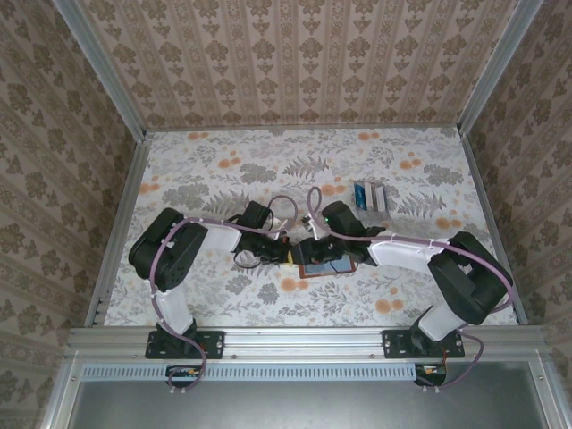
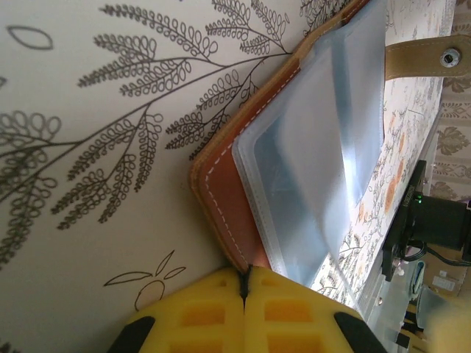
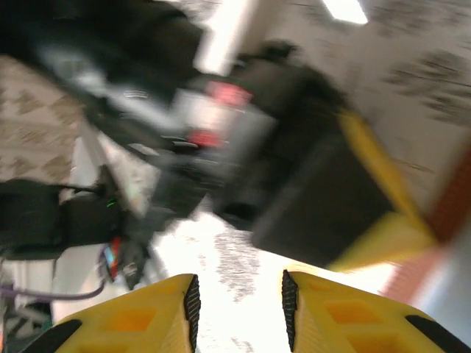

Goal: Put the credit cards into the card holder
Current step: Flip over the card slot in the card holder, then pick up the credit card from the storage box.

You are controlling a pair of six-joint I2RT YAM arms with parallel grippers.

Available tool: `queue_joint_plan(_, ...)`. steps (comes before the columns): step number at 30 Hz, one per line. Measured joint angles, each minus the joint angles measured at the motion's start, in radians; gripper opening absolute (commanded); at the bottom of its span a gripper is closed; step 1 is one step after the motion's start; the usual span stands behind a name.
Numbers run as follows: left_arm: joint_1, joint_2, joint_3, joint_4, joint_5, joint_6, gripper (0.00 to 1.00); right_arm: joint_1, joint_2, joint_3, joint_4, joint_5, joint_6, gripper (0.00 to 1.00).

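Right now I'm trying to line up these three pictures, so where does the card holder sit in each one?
Top external: card holder mid-frame, just right of the left end effector.
Left wrist: card holder from centre to upper right, lying open, clear sleeves showing.
Right wrist: blurred; the reddish strip at the right edge is probably its cover.
Shared landmark: left end effector, yellow fingers shut on the holder's corner.

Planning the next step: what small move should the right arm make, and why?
Probably reach the right gripper out toward the credit cards: its jaws stand apart and empty, while the left gripper pins the open card holder by its edge.
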Motion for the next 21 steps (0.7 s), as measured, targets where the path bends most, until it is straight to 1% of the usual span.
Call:
queue_joint_plan(2, 0.000, 0.002, 0.009, -0.014, 0.000, 0.000, 0.00, -0.002, -0.032, 0.018, -0.024, -0.017, -0.026, 0.44)
queue_joint_plan(4, -0.002, 0.002, 0.010, -0.016, -0.001, 0.000, 0.00, -0.024, -0.091, 0.016, -0.074, -0.011, -0.051, 0.47)
queue_joint_plan(7, -0.002, 0.002, 0.010, -0.018, -0.001, 0.000, 0.00, -0.087, -0.212, 0.011, -0.151, 0.048, -0.088, 0.48)
queue_joint_plan(9, -0.002, 0.004, 0.015, -0.024, 0.000, 0.000, 0.00, -0.134, -0.291, 0.011, -0.205, 0.142, -0.109, 0.49)
queue_joint_plan(11, -0.003, 0.004, 0.015, -0.025, -0.001, 0.000, 0.00, -0.180, -0.349, 0.013, -0.264, 0.264, -0.124, 0.51)
queue_joint_plan(12, -0.004, 0.004, 0.015, -0.024, -0.003, 0.000, 0.00, -0.199, -0.363, 0.019, -0.300, 0.325, -0.133, 0.53)
queue_joint_plan(13, -0.004, 0.004, 0.016, -0.025, -0.003, 0.000, 0.00, -0.218, -0.367, 0.031, -0.339, 0.392, -0.143, 0.56)
queue_joint_plan(15, -0.006, 0.004, 0.021, -0.032, -0.006, 0.000, 0.00, -0.237, -0.357, 0.056, -0.397, 0.501, -0.164, 0.63)
queue_joint_plan(18, -0.007, 0.003, 0.021, -0.033, -0.008, 0.000, 0.00, -0.265, -0.307, 0.124, -0.479, 0.649, -0.202, 0.64)
queue_joint_plan(21, -0.008, 0.003, 0.021, -0.032, -0.009, 0.000, 0.00, -0.316, -0.220, 0.205, -0.518, 0.735, -0.238, 0.64)
